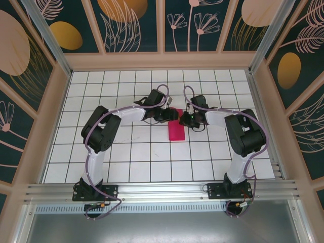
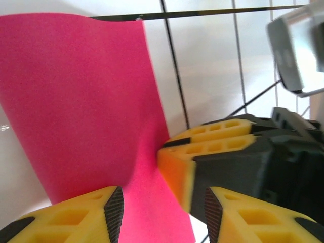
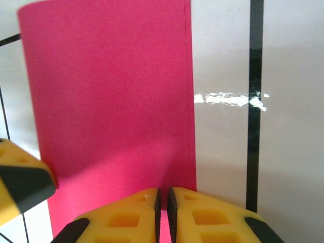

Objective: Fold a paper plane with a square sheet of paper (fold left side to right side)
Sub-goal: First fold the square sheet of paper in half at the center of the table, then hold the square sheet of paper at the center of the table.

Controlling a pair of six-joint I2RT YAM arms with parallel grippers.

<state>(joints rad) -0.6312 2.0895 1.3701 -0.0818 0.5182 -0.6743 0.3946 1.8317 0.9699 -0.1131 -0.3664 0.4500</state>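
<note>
Nearest the lens: in the right wrist view, the yellow fingers of the right gripper [image 3: 163, 207] fill the bottom edge, drawn almost together with a sliver of pink in the slit between them.
Right gripper state: near shut. It appears to pinch the thin paper close to its right-hand edge.
Left gripper state: in its own wrist view, the left gripper [image 2: 162, 212] stands about half open. One yellow finger sits on each side of the pink paper, which passes between them without being clamped.
Task thing: the square sheet of paper [image 1: 176, 130] lies in the middle of the white gridded surface [image 1: 126, 152]. It shows as a narrow magenta rectangle, which suggests the left-to-right fold is in place.
Long axis: from above, the rectangle runs near to far.
Direction from the grippers: both grippers meet at the paper's far end, the left one reaching in from the left and the right one from the right. The sheet stretches away from them towards the near edge.
Paper shape: mostly flat, but buckled upward where the two grippers crowd together.
Nearer arm: both are at the paper. The right has contact, and the left needs only to close.
</note>
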